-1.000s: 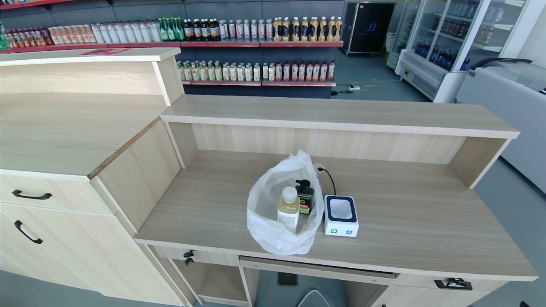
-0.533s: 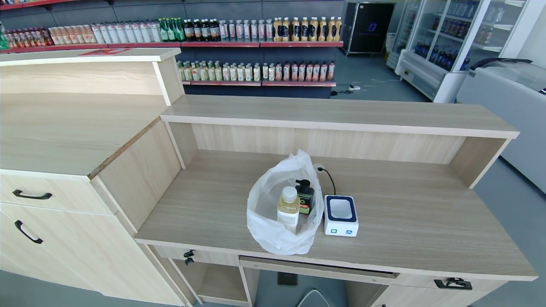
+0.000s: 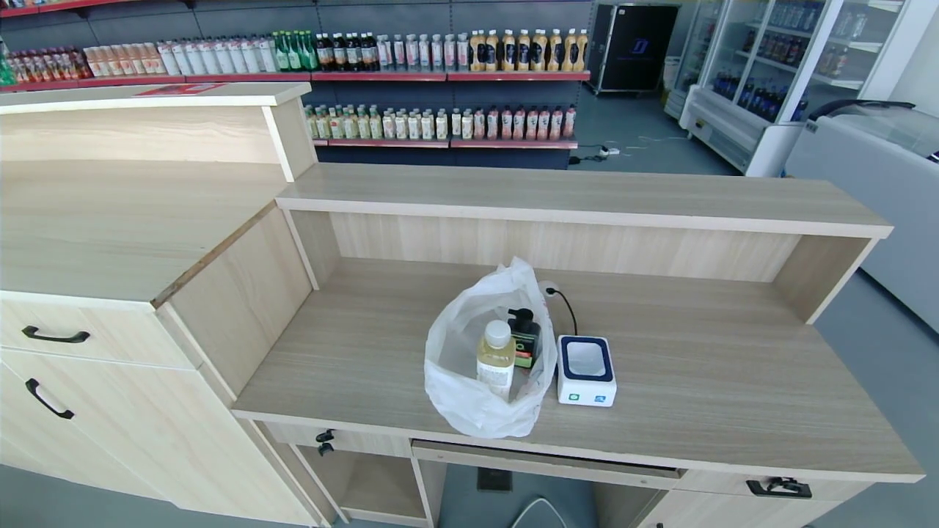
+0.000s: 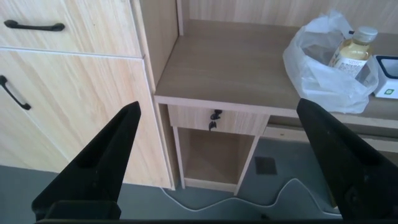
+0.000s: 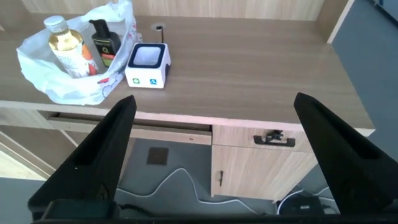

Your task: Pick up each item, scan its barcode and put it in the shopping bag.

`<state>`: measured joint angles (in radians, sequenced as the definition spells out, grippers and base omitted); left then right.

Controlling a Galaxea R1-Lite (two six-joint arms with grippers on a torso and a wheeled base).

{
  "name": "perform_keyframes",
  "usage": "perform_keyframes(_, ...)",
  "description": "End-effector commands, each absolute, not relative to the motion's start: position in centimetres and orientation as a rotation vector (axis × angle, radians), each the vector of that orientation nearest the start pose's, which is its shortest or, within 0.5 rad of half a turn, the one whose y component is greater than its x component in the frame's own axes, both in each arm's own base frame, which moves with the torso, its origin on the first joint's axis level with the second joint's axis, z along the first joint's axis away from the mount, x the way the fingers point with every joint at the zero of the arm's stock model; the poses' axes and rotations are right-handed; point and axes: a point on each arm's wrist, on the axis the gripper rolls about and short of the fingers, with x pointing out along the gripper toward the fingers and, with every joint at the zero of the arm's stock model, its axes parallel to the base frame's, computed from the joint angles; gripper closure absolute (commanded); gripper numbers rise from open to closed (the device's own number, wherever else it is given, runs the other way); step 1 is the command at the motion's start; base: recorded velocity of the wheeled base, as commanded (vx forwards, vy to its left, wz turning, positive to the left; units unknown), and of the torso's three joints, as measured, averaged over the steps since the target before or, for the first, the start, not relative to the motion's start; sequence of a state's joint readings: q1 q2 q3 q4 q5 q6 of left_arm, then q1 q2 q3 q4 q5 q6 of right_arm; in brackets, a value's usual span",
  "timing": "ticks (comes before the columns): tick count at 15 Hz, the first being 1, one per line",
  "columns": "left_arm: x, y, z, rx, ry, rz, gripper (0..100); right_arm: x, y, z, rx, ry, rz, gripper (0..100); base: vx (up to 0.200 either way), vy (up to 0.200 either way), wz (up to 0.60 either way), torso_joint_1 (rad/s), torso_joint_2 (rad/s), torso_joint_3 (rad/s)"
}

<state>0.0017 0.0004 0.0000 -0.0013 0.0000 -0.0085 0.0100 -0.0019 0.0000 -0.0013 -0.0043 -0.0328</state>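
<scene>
Standing in shopping bag [image 3: 463, 402], bottles [image 3: 496, 359] far from both parted jaws

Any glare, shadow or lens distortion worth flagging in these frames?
Head view: wide-angle, verticals lean outward near the edges; the scanner glass shows a pale reflection. Left wrist view: fingers are near-black silhouettes. Right wrist view: same dark fingers, even light on the shopping bag.

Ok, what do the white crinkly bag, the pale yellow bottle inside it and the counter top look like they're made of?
The white crinkly bag looks like thin plastic film: semi-translucent, wrinkled, slightly glossy. The pale yellow bottle is probably clear plastic, since the liquid shows through, with a white cap. The counter top is matte with a wood grain; likely laminate, though that's uncertain.
</scene>
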Motion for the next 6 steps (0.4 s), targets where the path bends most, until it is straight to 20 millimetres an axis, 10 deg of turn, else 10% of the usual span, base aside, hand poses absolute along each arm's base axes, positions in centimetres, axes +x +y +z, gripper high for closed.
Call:
perform_keyframes(1, -2.28, 0.0, 7.56, -0.009, -0.002, 0.002, 0, -2.28, -0.03, 7.56, -0.034, -0.002, 0.006, 0, 0.0, 0.0, 0.0, 0.0, 0.0, 0.0)
perform_keyframes(6, -2.28, 0.0, 7.56, -0.009, -0.002, 0.002, 0, -2.28, -0.03, 7.56, -0.04, -0.002, 0.008, 0, 0.0, 0.0, 0.0, 0.0, 0.0, 0.0)
